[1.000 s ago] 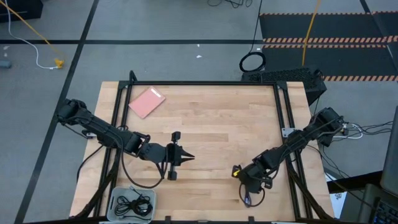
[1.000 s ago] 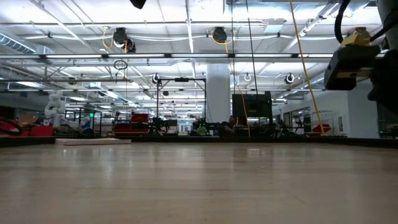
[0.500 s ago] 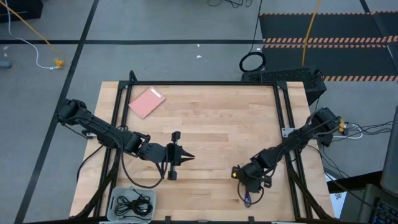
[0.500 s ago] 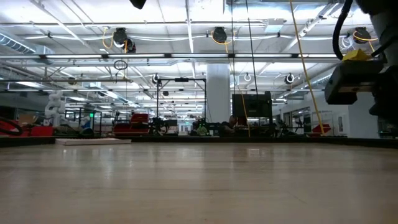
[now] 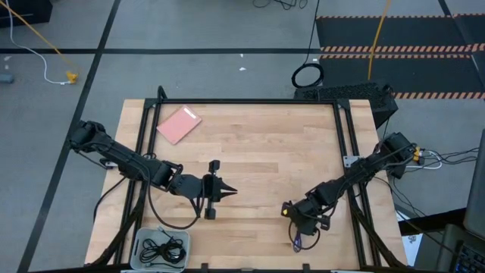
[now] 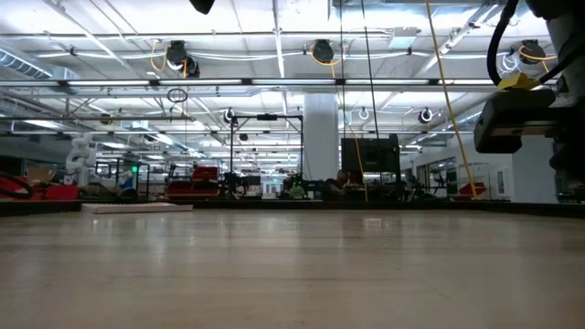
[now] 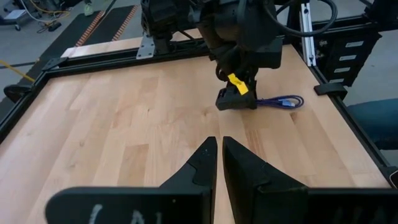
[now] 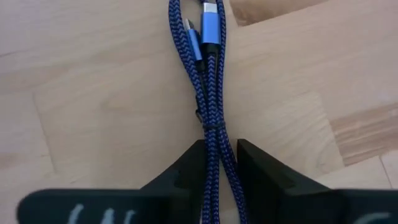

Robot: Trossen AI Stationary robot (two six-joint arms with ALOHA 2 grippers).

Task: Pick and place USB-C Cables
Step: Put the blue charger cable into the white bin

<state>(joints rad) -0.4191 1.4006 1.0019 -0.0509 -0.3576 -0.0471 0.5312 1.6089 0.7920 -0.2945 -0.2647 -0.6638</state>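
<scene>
Fingers of your right gripper point(image 8: 217, 171) straddle the blue cable point(image 8: 208, 93), closing on its doubled strands at the table's point(image 5: 265, 144) near right edge; from above, the cable point(image 5: 297, 243) trails just below that gripper point(image 5: 301, 227). Near left, a tray point(image 5: 143, 234) holds two black cables point(image 5: 161, 248). Your left gripper point(image 5: 228, 191) hovers mid-table, fingers point(image 7: 202, 158) pressed together on nothing. Farthest back lies a pink card point(image 5: 178, 123).

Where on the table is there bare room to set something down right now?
The table is bare between the pink card and the right rail, and in the middle between the left gripper and right gripper. Crowded: the near right, where the right jaws straddle the blue cable, and the tray of black cables.
</scene>
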